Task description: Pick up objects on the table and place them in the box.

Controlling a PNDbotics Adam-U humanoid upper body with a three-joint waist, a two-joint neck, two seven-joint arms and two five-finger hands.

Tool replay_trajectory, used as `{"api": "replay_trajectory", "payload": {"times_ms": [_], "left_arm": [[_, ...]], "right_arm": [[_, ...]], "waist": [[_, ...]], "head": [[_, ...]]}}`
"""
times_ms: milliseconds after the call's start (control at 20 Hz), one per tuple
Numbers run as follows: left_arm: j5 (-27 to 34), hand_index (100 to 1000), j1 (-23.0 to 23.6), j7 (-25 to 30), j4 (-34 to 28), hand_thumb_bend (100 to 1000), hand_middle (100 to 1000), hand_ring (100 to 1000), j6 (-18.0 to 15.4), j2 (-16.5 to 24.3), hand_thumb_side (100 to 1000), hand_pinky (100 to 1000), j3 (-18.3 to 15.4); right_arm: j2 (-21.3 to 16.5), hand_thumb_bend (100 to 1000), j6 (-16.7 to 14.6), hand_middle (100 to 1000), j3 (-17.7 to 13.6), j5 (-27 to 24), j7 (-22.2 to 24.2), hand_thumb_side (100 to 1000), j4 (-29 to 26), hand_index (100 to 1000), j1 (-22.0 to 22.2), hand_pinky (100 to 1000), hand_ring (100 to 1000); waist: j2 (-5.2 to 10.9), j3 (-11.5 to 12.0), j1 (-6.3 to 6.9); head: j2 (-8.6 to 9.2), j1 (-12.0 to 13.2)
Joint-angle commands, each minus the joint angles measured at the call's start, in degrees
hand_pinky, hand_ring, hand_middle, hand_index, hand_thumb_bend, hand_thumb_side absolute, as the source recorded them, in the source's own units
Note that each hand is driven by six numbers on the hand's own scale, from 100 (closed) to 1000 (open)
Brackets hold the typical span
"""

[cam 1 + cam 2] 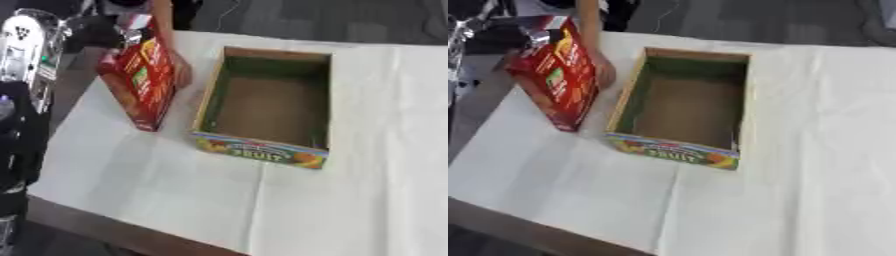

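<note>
Your left robot hand (131,32) shows only as a silver-and-dark shape at the top end of the red carton (144,85), far left of the surface (166,195). Can't tell whether it holds the carton or only sits against it. Your left arm (22,60), silver above and black below, runs down the left edge of the left eye view. Your right robot hand appears in neither view.

Red carton: on the surface, tilted, lower corner down on the sheet, top leaning toward the far left corner. It is just left of the box (262,152) and outside it. A person's hand (181,70) reaches in from the far edge and rests against the carton's right side, between carton and box.

Box: open-topped cardboard tray, green inner walls, brown floor, nothing visible inside. Near wall carries a bright fruit label. It sits left of centre on the surface, a little askew.

Surface: covered by a white sheet with faint fold lines crossing near the middle. A brown edge (105,227) shows below the sheet at lower left.

Room: dark grey floor (350,15) beyond the far edge.
</note>
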State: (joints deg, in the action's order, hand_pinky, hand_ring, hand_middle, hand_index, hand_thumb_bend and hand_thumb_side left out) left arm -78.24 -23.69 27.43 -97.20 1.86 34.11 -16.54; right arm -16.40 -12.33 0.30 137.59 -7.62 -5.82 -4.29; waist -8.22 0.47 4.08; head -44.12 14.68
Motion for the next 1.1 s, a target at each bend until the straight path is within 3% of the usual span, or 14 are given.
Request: {"api": "replay_trajectory", "payload": {"times_ms": [50,400,800,1100], "left_arm": [[-0.81,607,-1.17,0.39,0.36,651,451,373,-0.86,0.90,1000,100,-0.77],[-0.24,592,-1.59,-0.71,2.24,593,436,366,-4.78,0.26,1000,100,-0.29],[-2.21,592,-0.66,-2.02,3.85,610,436,370,-7.40,0.43,1000,100,0.60],[-3.75,585,0.62,-3.09,4.93,645,429,368,-7.48,2.22,1000,100,0.46]], "right_arm": [[-0.48,100,-0.32,653,-0.06,-0.24,0.08,1000,-0.12,744,0.13,463,587],[-0.52,100,-0.45,653,-0.06,-0.18,0.08,1000,-0.27,744,-0.06,463,587],[-0.49,100,-1.33,654,0.01,0.19,0.46,1000,-0.30,745,-0.29,466,590],[-0.57,100,-1.69,655,-0.06,0.22,0.74,1000,-0.40,746,-0.26,466,591]], "waist": [[0.37,-0.10,-0.13],[0.12,-0.38,-0.10],[-0.07,-0.62,0.01],[-0.08,-0.60,0.14]], "head": [[0.00,0.34],[0.00,0.32],[0.00,0.32],[0.00,0.36]]}}
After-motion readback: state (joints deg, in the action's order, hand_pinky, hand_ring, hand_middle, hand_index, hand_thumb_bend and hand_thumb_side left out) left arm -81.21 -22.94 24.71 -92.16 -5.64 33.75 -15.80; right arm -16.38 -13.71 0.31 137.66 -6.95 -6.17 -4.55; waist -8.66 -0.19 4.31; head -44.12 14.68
